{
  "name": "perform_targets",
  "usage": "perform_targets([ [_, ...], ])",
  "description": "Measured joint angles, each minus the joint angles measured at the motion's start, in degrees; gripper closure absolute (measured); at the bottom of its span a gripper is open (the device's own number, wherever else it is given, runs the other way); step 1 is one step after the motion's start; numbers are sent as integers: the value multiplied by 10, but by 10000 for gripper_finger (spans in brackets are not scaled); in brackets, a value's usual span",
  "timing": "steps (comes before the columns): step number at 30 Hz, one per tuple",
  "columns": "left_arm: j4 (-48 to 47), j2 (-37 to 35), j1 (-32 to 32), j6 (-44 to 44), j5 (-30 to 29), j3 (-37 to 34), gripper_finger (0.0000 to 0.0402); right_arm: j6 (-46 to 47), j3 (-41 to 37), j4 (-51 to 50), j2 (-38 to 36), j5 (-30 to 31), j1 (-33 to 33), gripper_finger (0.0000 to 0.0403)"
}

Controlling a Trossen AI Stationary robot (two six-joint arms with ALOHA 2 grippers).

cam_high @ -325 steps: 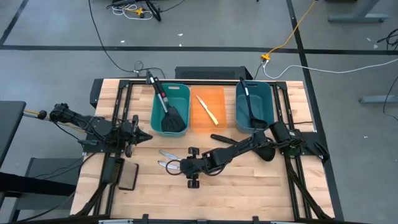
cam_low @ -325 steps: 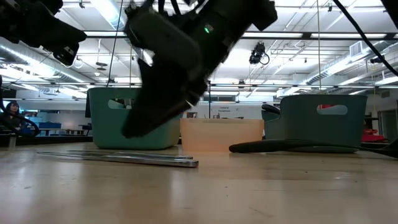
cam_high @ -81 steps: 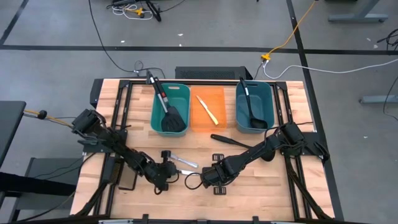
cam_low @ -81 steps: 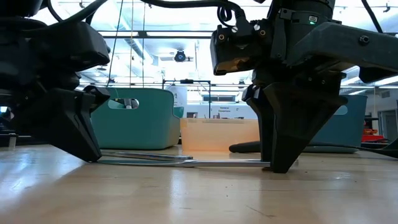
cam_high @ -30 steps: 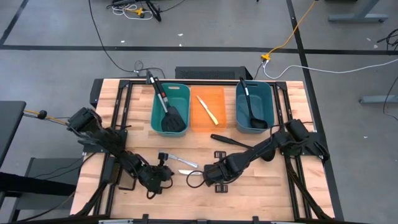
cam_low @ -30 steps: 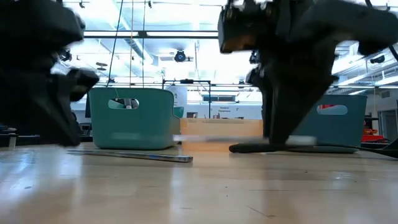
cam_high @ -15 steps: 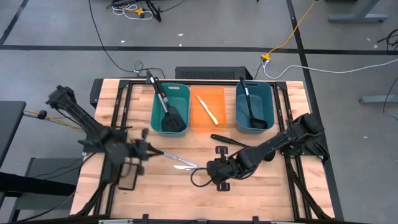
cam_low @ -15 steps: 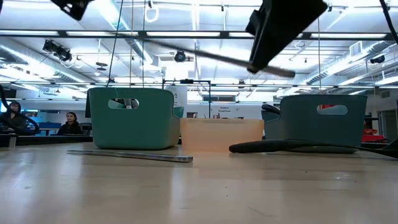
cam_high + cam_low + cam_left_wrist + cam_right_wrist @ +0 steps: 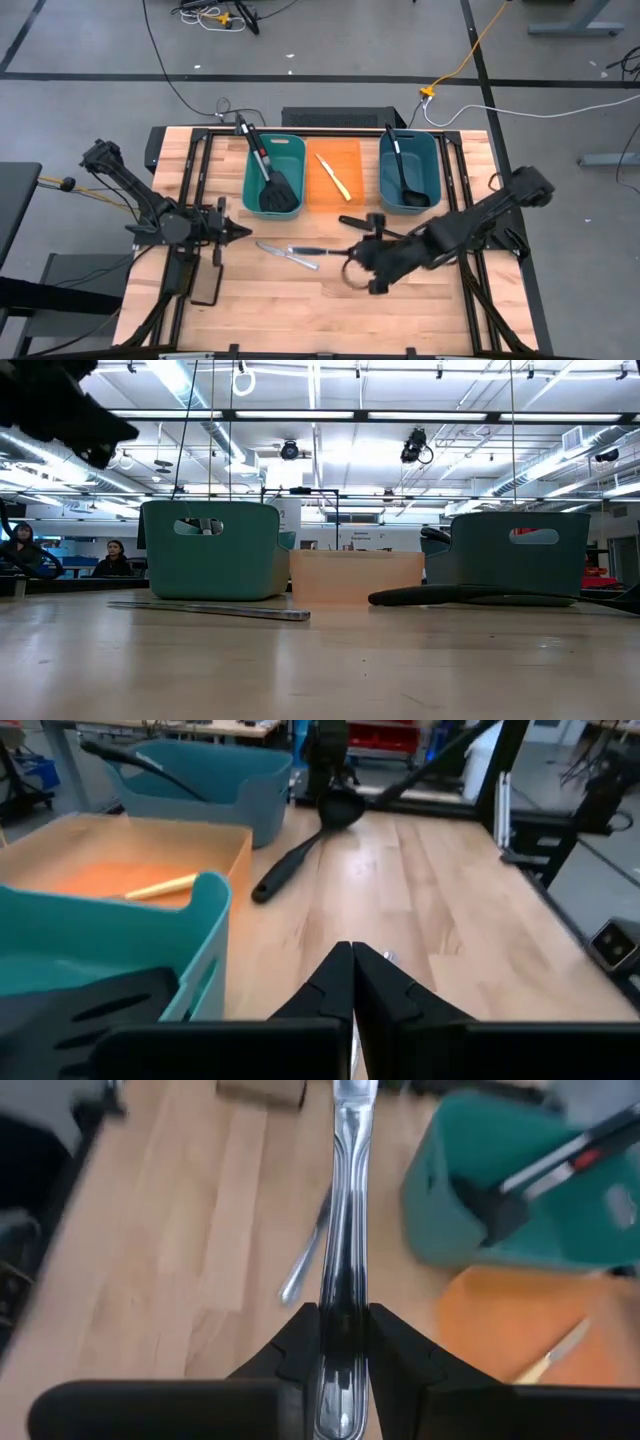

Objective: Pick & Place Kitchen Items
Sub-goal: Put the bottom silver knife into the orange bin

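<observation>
A pale wooden table (image 9: 420, 300) in a bright workshop, sorting well under way: spatulas (image 9: 277, 192) fill the teal bin (image 9: 254, 168), a yellow knife (image 9: 333, 176) lies in the translucent orange bin (image 9: 352, 196), one ladle (image 9: 404, 178) in the darker bin (image 9: 434, 165). My right claw (image 9: 344, 1342) is clamped on a slim glossy steel knife (image 9: 345, 1210), raised in front of the orange bin. A second silver knife (image 9: 286, 254) and a matte black ladle (image 9: 300, 855) remain on the wood. My left claw (image 9: 352, 974), pinched together and empty, waits left of the teal bin.

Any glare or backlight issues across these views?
Low view: ceiling strip lights backlight the teal bin; the tabletop carries their sheen. Right wrist view: the silver knife in the right gripper mirrors bright streaks. Left wrist view: glare on wood beside the ladle.
</observation>
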Motion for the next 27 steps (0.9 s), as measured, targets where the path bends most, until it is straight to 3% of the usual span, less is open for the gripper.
perform_targets([
  [5, 3, 0, 0, 4, 1, -12, 395, -35, -100, 102, -135, 15, -10, 337],
  [15, 2, 0, 0, 13, 33, -12, 394, -56, -417, 345, -436, 51, -31, 337],
  [21, 2, 0, 0, 23, 35, -12, 393, -38, -556, 431, -553, 65, -48, 337],
  [27, 2, 0, 0, 25, 40, -11, 393, -10, -634, 455, -628, 88, -62, 337],
])
